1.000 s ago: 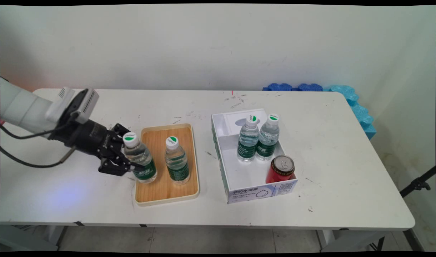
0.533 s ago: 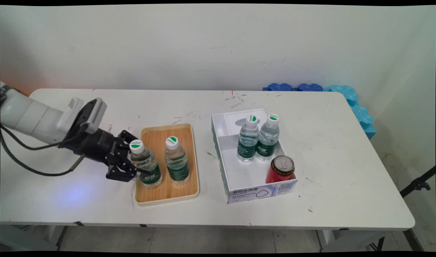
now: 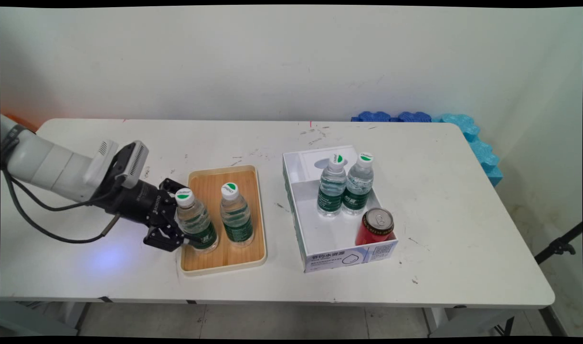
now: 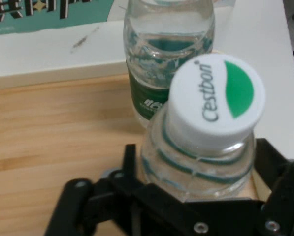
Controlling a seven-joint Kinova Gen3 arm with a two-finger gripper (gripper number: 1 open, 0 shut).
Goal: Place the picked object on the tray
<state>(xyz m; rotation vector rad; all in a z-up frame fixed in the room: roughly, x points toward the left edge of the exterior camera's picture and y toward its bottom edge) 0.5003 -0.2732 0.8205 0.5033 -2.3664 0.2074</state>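
The claw (image 3: pixel 185 230) is open around a water bottle (image 3: pixel 196 220) — its fingers (image 4: pixel 128 164) are on either side of the ribbed shoulder below the white-and-green cap, and the bottle stands upright on the wooden tray (image 3: pixel 210 260), at the side nearest the claw. Whether it bears its full weight on the tray cannot be told. So far as the pictures show, the grip is open and the bottle is released.

Just beyond the claw, on the same tray, a second bottle (image 3: pixel 236 218) stands apart from the first one. Well beyond, on the bench (image 3: pixel 439 229), a white box (image 3: pixel 339 255) holds two more bottles (image 3: pixel 344 184) (side by side) and a red can (image 3: pixel 376 227).
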